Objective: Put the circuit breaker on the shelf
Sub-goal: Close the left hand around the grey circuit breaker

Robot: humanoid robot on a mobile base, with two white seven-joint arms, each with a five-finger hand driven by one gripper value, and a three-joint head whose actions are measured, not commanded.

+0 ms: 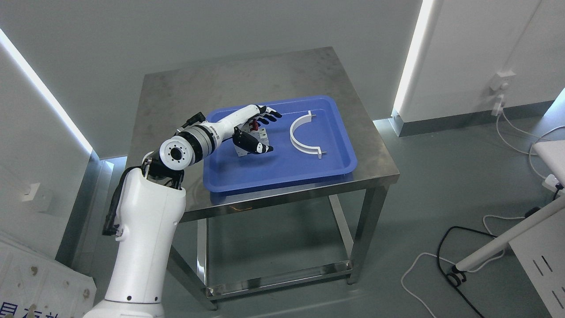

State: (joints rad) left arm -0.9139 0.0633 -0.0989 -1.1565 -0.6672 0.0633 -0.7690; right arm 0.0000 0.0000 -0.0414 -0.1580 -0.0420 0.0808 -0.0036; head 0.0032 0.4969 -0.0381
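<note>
Counter [185, 88]: 1 stainless steel frame unit, top bare around the tray, a lower rail and bottom tier showing beneath. Open floor lay to its front and right; walls stood close behind and to the left.

Tray [282, 174]: 1 blue plastic tray with a raised lip, set on the right part of the counter top, its front edge near the counter's front edge. The lip was judged the 1st edge any lift had to clear.

Left arm [145, 229]: white, entering from the lower left, elbow joint above the counter's front-left corner, forearm reaching over the tray's left side.

White curved bracket [300, 137]: 1 arc-shaped piece lying flat in the tray, apart from the hand on its right.

Left hand [258, 132]: dark fingers [269, 115] extended above, thumb below, set round the breaker; whether the grip was fully closed could not be told.

Circuit breaker [258, 134]: 1 small white unit with red detail, in the tray's left-centre, partly hidden by the hand.

Step in hand, as judged: the grasp stage, breaker not yet lifted. Next move called for a firm close, a straight rise above the lip, then carriage to a shelf; no shelf showed in view.

Right arm: not in view.
</note>
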